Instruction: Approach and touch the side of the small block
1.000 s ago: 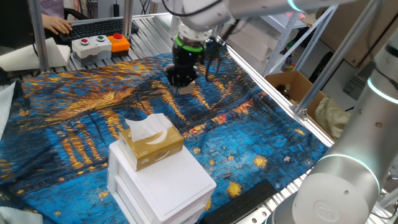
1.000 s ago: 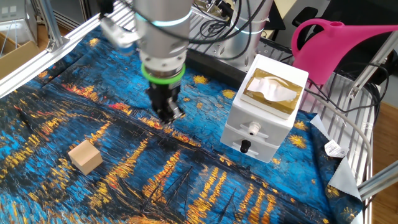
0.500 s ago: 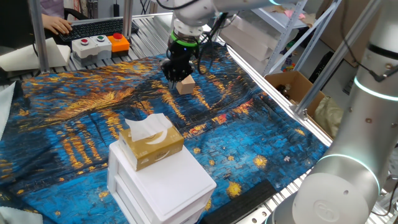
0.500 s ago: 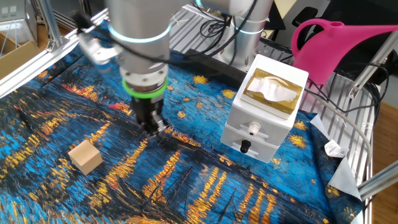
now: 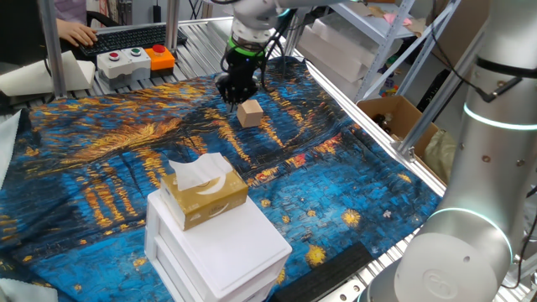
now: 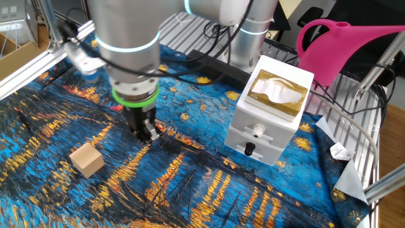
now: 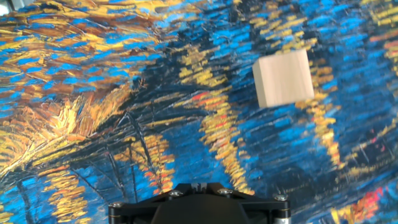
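Note:
The small block (image 5: 248,113) is a plain tan wooden cube lying on the blue and gold painted cloth (image 5: 101,159). It also shows in the other fixed view (image 6: 87,159) and at the upper right of the hand view (image 7: 283,78). My gripper (image 5: 232,92) hangs well above the cloth just beside the block, apart from it, with a gap visible in the other fixed view (image 6: 145,133). Its fingertips look pressed together and hold nothing. In the hand view only the gripper's black body (image 7: 199,205) shows at the bottom edge.
A golden-tan tissue box (image 5: 204,195) sits on a white drawer unit (image 5: 222,247), seen also in the other fixed view (image 6: 262,120). A pink watering can (image 6: 342,47), a button box (image 5: 134,60), a cardboard box (image 5: 394,117) and aluminium frame rails (image 6: 38,60) border the cloth.
My gripper has moved sideways across the cloth, from in front of the block in one fixed view to its left side. The block has stayed in place.

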`<state>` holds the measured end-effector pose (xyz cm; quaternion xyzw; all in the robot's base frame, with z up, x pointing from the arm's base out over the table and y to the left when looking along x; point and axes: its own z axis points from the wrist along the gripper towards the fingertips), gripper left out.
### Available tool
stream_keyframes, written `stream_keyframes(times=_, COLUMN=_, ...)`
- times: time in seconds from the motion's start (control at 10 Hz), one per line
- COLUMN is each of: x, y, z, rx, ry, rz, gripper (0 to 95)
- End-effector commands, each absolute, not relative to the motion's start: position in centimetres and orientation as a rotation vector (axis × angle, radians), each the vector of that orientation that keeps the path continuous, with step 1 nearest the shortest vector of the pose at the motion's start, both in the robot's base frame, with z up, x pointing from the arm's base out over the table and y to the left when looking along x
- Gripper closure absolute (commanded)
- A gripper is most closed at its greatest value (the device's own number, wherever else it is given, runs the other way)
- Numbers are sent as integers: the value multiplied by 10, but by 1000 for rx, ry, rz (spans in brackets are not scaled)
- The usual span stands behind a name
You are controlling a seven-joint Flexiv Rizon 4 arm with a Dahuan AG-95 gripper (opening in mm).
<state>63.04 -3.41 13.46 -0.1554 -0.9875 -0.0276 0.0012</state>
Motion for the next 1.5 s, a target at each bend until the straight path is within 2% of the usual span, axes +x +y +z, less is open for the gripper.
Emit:
stream_keyframes(times=0.1, x=632, y=-34, z=132, rx=-464, ry=-3102, rz=-85, gripper=950)
stream_keyframes(times=1.5, x=632, y=-34, z=132, rx=-462, ry=-3115, rz=-82, gripper=950)
